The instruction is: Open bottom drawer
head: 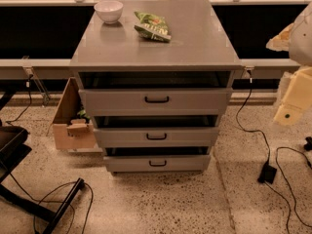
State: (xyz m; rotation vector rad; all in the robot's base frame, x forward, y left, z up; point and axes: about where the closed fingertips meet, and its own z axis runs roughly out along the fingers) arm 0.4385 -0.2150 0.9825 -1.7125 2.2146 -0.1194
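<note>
The grey cabinet (156, 43) stands in the middle of the camera view with three drawers. The bottom drawer (131, 164) is the lowest, with the shallowest front and a small black bar handle (157, 163). Its front sits roughly in line with the two drawers above it. A dark gap shows above its panel. My gripper (292, 101) is the cream-coloured part at the right edge. It hangs in the air, well to the right of the cabinet and above the bottom drawer's level, touching nothing.
A white bowl (108, 9) and a green snack bag (152, 26) lie on the cabinet top. A cardboard box (73, 123) sits on the floor at the left. Black cables and a power brick (266, 172) lie at the right. A black chair base (29, 199) is at bottom left.
</note>
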